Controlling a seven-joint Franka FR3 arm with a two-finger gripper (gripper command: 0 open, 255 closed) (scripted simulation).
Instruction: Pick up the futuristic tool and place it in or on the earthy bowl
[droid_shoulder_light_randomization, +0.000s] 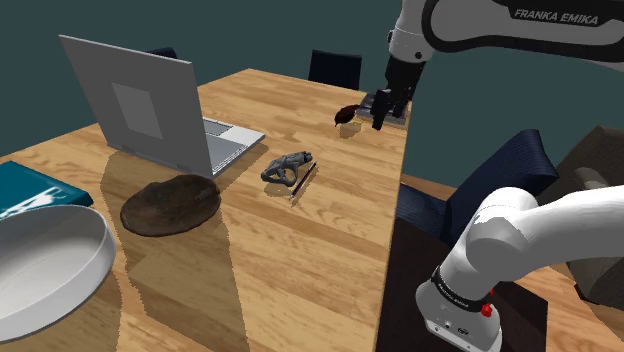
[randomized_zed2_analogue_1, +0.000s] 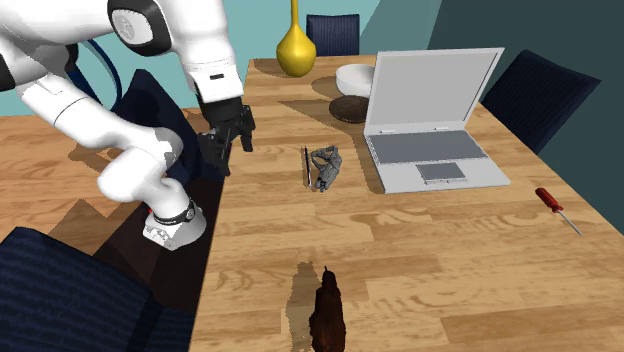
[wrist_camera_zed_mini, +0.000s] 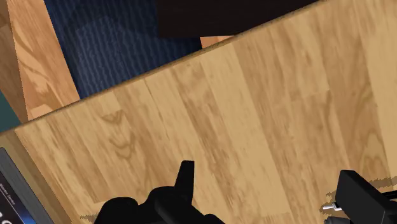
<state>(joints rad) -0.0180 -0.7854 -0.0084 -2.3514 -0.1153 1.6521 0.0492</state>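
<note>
- Approach is the step in hand: your claw (droid_shoulder_light_randomization: 382, 118) hangs wide open and empty over the edge of the surface (droid_shoulder_light_randomization: 300, 270), upper right of the shoulder view.
- Next you must carry it to the grey tool (droid_shoulder_light_randomization: 285, 168), mid-frame, then close.
- Count: one grey tool, one brown bowl (droid_shoulder_light_randomization: 170, 205), one laptop (droid_shoulder_light_randomization: 150, 110).

The wooden table (droid_shoulder_light_randomization: 300, 250) (smooth, lightly glossy) carries a rough, matt bowl (droid_shoulder_light_randomization: 170, 205).
</note>
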